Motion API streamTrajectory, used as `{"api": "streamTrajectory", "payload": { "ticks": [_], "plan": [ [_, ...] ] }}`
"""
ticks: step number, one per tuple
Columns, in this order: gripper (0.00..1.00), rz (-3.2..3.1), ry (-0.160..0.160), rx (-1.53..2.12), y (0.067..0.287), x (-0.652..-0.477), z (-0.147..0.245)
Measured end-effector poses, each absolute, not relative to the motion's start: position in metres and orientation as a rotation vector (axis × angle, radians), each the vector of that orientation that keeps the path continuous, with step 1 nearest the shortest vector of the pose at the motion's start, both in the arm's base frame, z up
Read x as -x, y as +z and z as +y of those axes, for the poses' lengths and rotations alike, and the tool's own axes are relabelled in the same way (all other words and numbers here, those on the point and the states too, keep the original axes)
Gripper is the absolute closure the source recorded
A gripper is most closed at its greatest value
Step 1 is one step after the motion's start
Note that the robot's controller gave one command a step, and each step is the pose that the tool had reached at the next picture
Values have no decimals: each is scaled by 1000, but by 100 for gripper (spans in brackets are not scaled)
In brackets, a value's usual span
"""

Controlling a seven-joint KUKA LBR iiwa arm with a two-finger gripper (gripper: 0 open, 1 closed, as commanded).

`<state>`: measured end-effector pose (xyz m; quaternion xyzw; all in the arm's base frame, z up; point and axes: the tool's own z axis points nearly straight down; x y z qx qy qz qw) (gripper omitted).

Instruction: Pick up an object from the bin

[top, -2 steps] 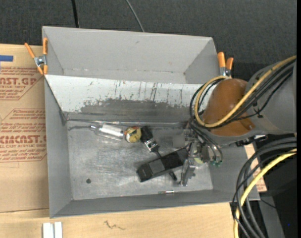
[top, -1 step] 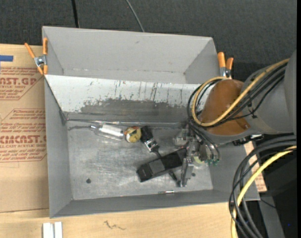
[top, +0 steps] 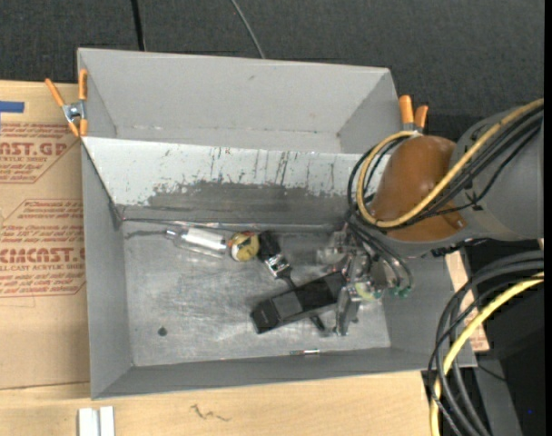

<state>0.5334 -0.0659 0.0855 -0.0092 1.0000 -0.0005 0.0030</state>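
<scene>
The bin (top: pixel 108 334) is a grey metal container with sloping walls and a flat, scuffed floor. All loose items lie on the floor, in its right half and along the foot of the back wall.

Nearest the front wall lies a black oblong object (top: pixel 290 305). It is flat on the floor and set at an angle. Its left end points toward the front wall and its right end is raised toward the right wall.

The gripper (top: pixel 343 318) is low in the bin, at the right end of the black oblong object and close to the front right corner of the floor. It is just beside that end of the object. Contact cannot be confirmed. Whether the gripper is released or clenched cannot be told, and no item is seen grasped.

Farther back, three smaller items lie in a row near the foot of the back wall:
- a small black part (top: pixel 271 260) with a bright metal tip, just behind the black oblong object;
- a yellowish round piece (top: pixel 244 246), just beside the small black part, to its left;
- a clear tube (top: pixel 199 239), lying on its side, left of the yellowish round piece.

Above the gripper, the arm's orange cover (top: pixel 414 187) sits over the right wall, with yellow and black cables (top: pixel 376 166) looped around it.
</scene>
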Motion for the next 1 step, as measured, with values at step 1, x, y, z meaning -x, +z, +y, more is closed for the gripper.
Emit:
{"api": "streamTrajectory", "payload": {
  "ticks": [1],
  "plan": [
    [0, 3140, 1, 72, 70, -540, -70]
  ]
}}
